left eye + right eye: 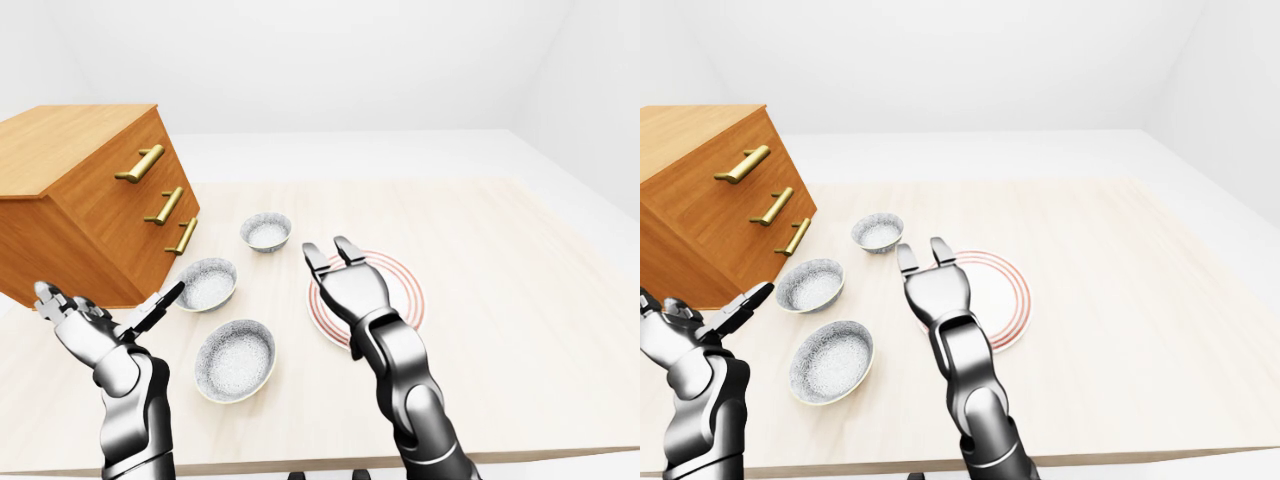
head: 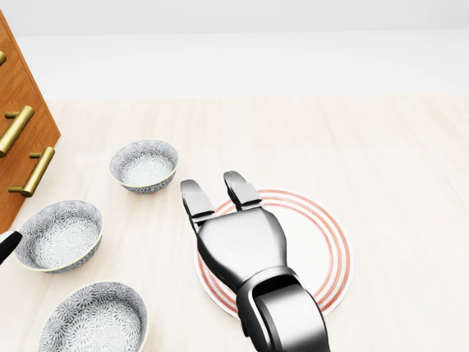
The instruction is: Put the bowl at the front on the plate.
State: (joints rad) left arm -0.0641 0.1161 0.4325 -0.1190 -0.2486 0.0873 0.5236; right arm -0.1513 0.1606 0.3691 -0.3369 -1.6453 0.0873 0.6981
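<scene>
Three grey patterned bowls lie in a slanted row on the pale wooden table (image 1: 520,330). The lowest bowl (image 1: 235,360) is nearest the bottom of the left-eye view, a second bowl (image 1: 207,284) is above it, and the third bowl (image 1: 266,231) is highest. To their right lies a white plate (image 1: 408,290) with red rings. My right hand (image 1: 327,248) hovers over the plate's left part, fingers spread open and holding nothing. My left hand (image 1: 108,303) is open and raised left of the lowest bowl, not touching it.
A wooden drawer chest (image 1: 90,200) with brass handles stands on the table's left, close to the middle bowl. The table's near edge runs along the bottom of the eye views. White floor and walls lie beyond.
</scene>
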